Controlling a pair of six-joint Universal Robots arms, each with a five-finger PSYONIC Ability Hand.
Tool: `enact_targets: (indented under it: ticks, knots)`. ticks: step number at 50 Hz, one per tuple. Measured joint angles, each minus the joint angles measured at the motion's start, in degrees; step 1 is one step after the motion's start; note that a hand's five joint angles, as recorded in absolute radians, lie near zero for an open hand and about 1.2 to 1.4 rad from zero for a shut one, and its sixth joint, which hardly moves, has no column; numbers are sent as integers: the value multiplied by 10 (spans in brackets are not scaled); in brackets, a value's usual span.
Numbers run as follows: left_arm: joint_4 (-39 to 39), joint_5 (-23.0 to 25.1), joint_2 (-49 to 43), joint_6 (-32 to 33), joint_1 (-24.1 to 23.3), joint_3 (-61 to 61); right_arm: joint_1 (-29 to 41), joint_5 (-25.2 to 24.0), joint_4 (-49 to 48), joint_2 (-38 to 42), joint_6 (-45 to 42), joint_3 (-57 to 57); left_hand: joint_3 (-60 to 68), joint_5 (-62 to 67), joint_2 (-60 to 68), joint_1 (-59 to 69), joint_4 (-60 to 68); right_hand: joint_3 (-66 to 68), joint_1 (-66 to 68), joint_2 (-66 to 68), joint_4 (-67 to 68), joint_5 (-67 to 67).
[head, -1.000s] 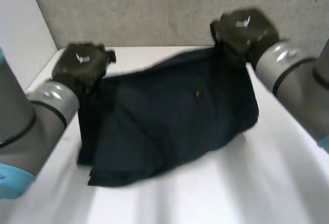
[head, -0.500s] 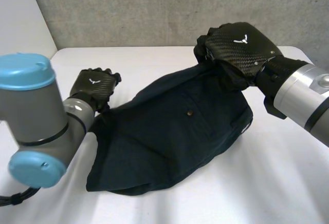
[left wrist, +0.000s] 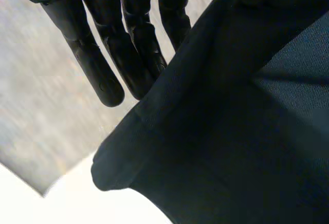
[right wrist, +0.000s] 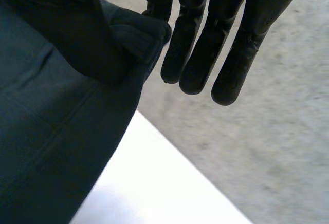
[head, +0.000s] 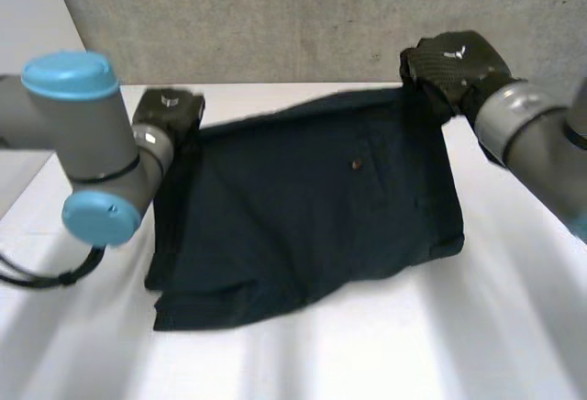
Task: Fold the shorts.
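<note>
Dark navy shorts (head: 312, 207) lie spread across the white table (head: 440, 336), their far edge stretched between my two hands. My left hand (head: 167, 111) is at the far left corner; in the left wrist view its straight fingers (left wrist: 97, 54) run behind the cloth's edge (left wrist: 231, 131) and pinch it. My right hand (head: 454, 62) holds the far right corner. In the right wrist view a fold of the shorts (right wrist: 46, 131) is pinched between the thumb and the straight fingers (right wrist: 205, 44). A small button (head: 356, 164) shows on the upper side.
A grey wall (head: 275, 15) stands just behind the table's far edge. My left arm's blue-capped elbow (head: 69, 74) hangs over the table's left side. Bare table lies in front of the shorts and at their right.
My right hand has moved right and back, my left hand has closed on the far left corner, and the shorts are now stretched flatter and wider between the two hands.
</note>
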Motion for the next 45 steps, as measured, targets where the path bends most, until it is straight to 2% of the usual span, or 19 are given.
enact_targets:
  ticks: [5,7,9,12,14,19,24,27,28,29,30,33,36,37,39,45]
  knots:
    - [2,-6,-25,6,-8,122,15,32,-18,78,-19,-130,0,0,0,0,2,0,0,0,0,0]
    - [4,-8,-27,7,-10,143,17,35,-25,87,-20,-150,0,0,0,0,2,0,0,0,0,0]
    - [21,-26,-30,10,-18,245,25,53,-90,123,-20,-247,0,0,0,0,2,0,0,0,3,0]
    - [39,-43,-25,11,-26,300,27,67,-145,130,-18,-286,0,0,0,0,2,0,0,0,3,0]
    - [68,-66,-8,11,-39,347,28,84,-224,124,-13,-313,0,0,0,0,2,0,0,0,3,0]
    - [115,-90,41,10,-57,355,26,99,-314,97,7,-307,0,0,0,0,2,0,0,0,3,0]
    - [163,-95,119,9,-68,247,25,99,-343,64,29,-259,0,0,0,0,2,0,0,0,3,0]
    - [163,-95,119,9,-68,247,25,99,-343,64,29,-259,0,0,0,0,2,0,0,0,3,0]
    - [186,-92,160,9,-69,156,23,88,-341,38,37,-186,1,0,1,0,2,0,0,0,3,0]
    - [186,-92,160,9,-69,156,23,88,-341,38,37,-186,1,0,1,0,2,0,0,0,3,0]
    - [200,-90,183,10,-69,80,21,76,-333,26,38,-133,1,0,1,0,2,0,3,0,3,0]
    - [211,-87,197,10,-69,9,20,66,-319,18,37,-82,2,0,2,0,2,0,3,0,3,0]
    - [214,-84,198,10,-70,-41,19,58,-300,17,35,-39,2,0,2,0,2,0,3,0,3,0]
    - [219,-80,194,10,-71,-105,19,52,-279,18,32,2,2,0,2,0,2,0,4,0,3,0]
    - [220,-76,181,11,-74,-161,19,46,-253,29,23,51,2,0,2,0,2,0,4,0,3,0]
    - [216,-70,117,21,-79,-262,19,32,-207,75,-26,142,2,0,2,0,2,0,4,1,3,0]
